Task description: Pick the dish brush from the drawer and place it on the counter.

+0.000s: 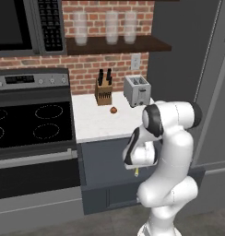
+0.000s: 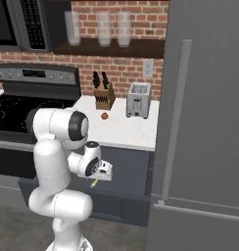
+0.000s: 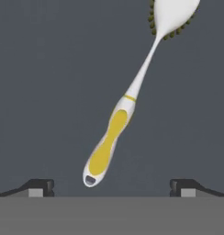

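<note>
- Your end effector (image 3: 112,186) hung wide open, holding nothing, above the drawer (image 3: 49,92)
- The dish brush (image 3: 127,103) lay on the drawer floor, handle end between your fingertips (image 3: 40,186), long axis slanting away

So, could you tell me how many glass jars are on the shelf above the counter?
3, in a row on the dark shelf: a left jar, a middle jar and a right jar. Nothing seems hidden behind them.
</note>
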